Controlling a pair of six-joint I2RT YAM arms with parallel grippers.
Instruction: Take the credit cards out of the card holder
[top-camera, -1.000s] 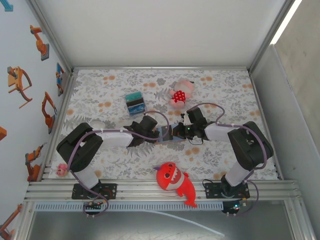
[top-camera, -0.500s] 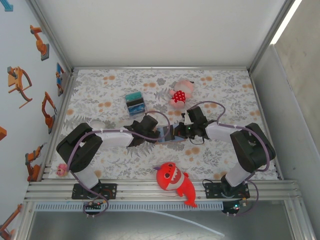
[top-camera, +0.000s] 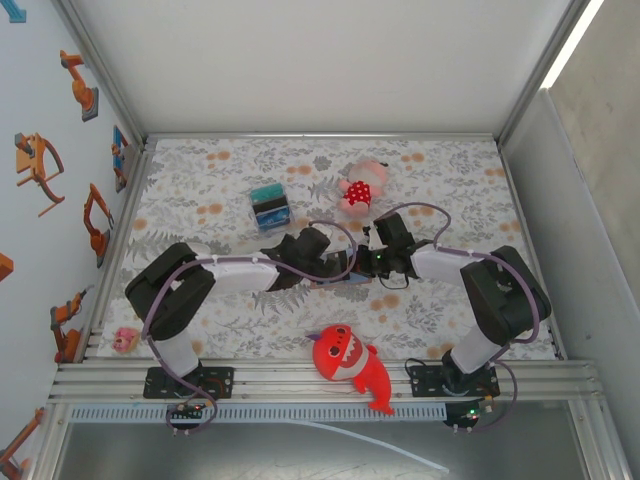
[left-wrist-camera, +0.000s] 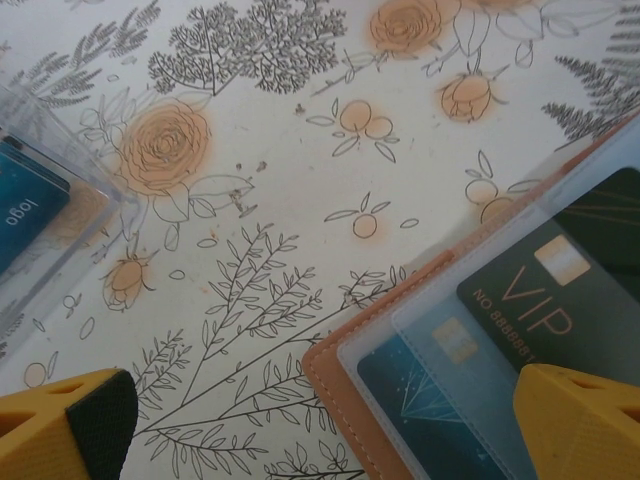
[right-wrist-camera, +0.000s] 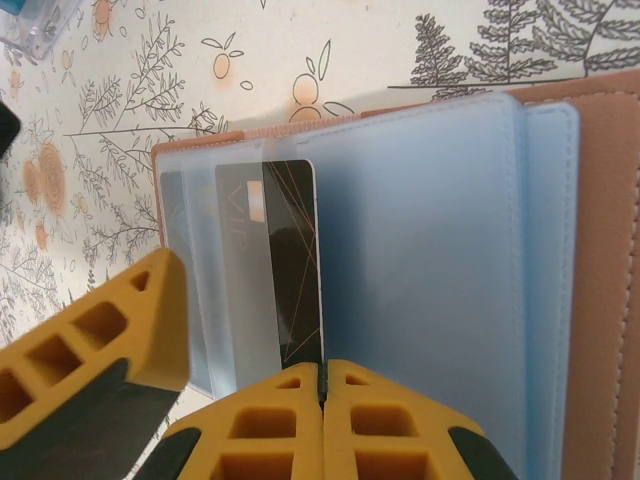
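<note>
The tan card holder (top-camera: 347, 277) lies open on the flowered table between my two grippers. Its brown edge (left-wrist-camera: 340, 395) frames clear blue-grey sleeves holding a dark green VIP credit card (left-wrist-camera: 560, 270) and a teal credit card (left-wrist-camera: 425, 415). My left gripper (left-wrist-camera: 320, 425) is open above the holder's corner, and one of its yellow fingers (right-wrist-camera: 105, 340) shows beside the sleeves. My right gripper (right-wrist-camera: 322, 385) is shut on the near edge of the dark card (right-wrist-camera: 290, 260), which sticks partly out of its sleeve. The holder's brown cover (right-wrist-camera: 605, 260) lies to the right.
A clear box of teal, black and blue striped cards (top-camera: 269, 207) stands at the back left, its corner (left-wrist-camera: 30, 215) close to my left gripper. A pink plush (top-camera: 358, 187) sits behind the holder. A red shark plush (top-camera: 348, 362) lies near the front edge.
My left arm has reached further right, so its gripper now hangs over the holder and hides most of it. The right gripper has stayed at the holder's right side.
</note>
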